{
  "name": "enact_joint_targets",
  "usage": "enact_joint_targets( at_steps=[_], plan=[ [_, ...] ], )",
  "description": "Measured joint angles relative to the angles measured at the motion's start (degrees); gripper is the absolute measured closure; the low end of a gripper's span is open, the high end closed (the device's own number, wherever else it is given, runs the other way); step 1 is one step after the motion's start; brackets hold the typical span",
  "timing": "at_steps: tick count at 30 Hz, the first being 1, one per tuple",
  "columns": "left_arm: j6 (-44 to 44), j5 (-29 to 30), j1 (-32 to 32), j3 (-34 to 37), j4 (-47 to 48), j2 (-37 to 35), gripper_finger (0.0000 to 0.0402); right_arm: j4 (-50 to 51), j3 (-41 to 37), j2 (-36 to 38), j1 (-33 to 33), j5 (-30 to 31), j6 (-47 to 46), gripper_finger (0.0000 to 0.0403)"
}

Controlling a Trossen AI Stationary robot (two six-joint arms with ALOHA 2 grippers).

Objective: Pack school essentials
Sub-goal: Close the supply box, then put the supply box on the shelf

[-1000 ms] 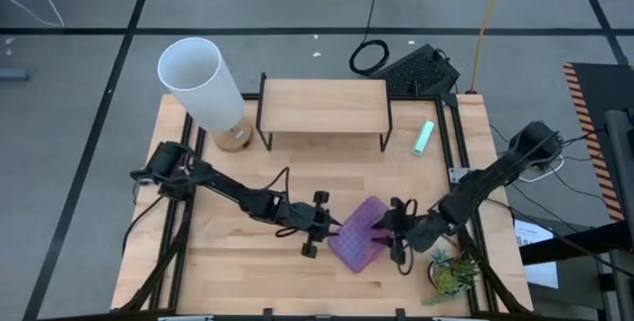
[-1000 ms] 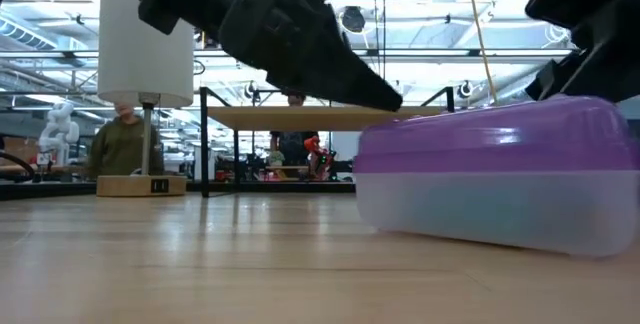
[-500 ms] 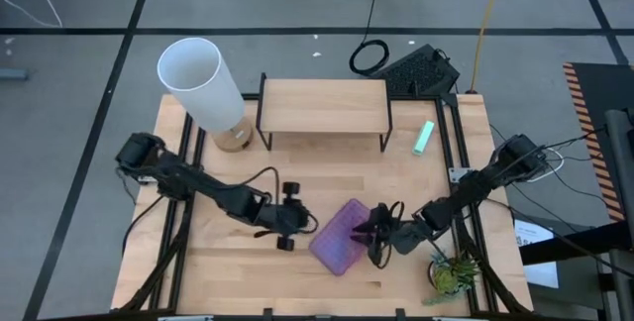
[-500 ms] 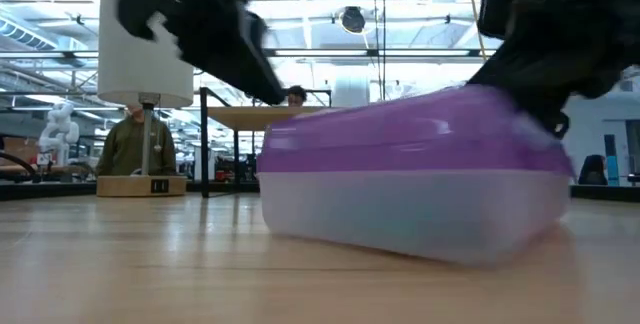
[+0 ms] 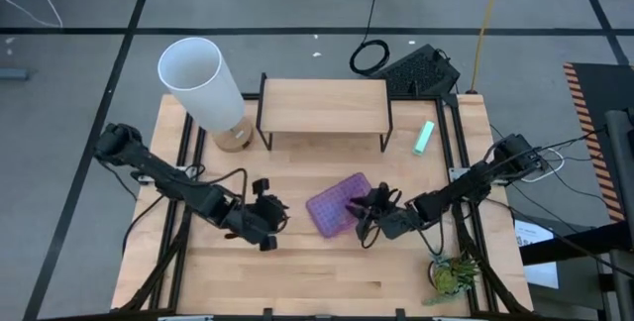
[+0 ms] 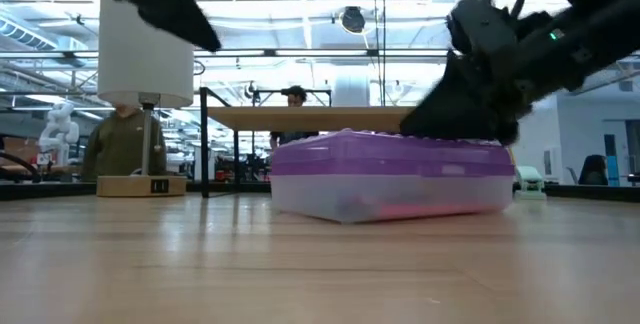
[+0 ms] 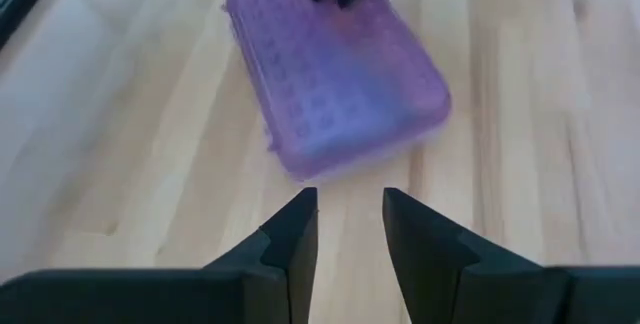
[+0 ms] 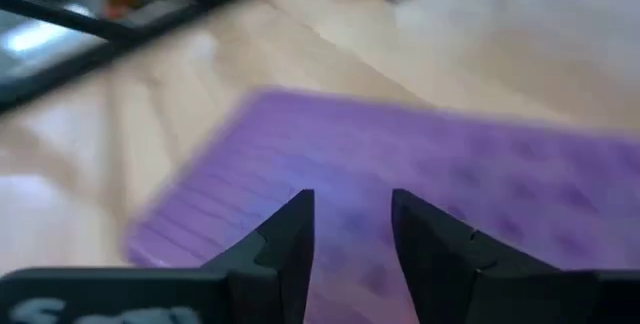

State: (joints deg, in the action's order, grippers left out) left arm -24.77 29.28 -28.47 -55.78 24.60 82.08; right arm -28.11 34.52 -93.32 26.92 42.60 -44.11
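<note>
Closed clear plastic case with purple lid [image 5: 337,205] is lying flat near the middle of the wooden tabletop [image 5: 297,267].

The right pincer [image 5: 368,212] is hovering at the case's edge, fingers a little apart and grasping nothing; the left pincer [image 5: 265,214] is waiting well apart, also released. The school essentials are sitting inside, something pink showing through the wall. If the right pincer is pressing on the rounded lid, it could slip and push the case toward the black-framed wooden shelf [image 5: 324,109].

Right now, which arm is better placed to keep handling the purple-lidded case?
Probably the right. Its claw sits at the purple-lidded case, over the lid edge, while the left claw is off to the side, clear of it.
</note>
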Motion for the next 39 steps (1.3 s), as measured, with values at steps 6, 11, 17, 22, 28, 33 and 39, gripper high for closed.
enact_joint_targets(
  at_steps=[6,11,17,22,28,33,39],
  plan=[
    [0.56,-4.38,2.46,10.40,-24.52,0.60,0.0261,-5.00,1.10,5.69,-1.08,-7.19,9.92,0.0247],
    [1.66,-5.80,4.16,16.80,-35.66,0.58,0.0195,5.19,1.12,14.61,-2.90,-8.62,13.35,0.0203],
    [7.28,-5.27,4.78,20.45,-39.38,2.81,0.0115,29.44,1.17,24.99,-9.95,-13.18,9.34,0.0153],
    [8.94,-4.57,4.99,20.28,-39.94,7.95,0.0082,46.78,1.16,29.71,-14.63,-18.68,10.92,0.0148],
    [6.51,-4.85,5.50,19.96,-44.46,15.28,0.0080,55.38,-0.11,29.88,-15.32,-20.42,14.27,0.0172],
    [6.14,-5.49,5.97,20.07,-47.30,18.29,0.0080,52.03,-4.40,28.23,-15.23,-22.35,10.95,0.0189],
    [4.67,-5.62,6.90,20.04,-45.62,16.28,0.0080,35.84,-9.51,24.49,-14.20,-29.58,7.44,0.0197]
  ],
)
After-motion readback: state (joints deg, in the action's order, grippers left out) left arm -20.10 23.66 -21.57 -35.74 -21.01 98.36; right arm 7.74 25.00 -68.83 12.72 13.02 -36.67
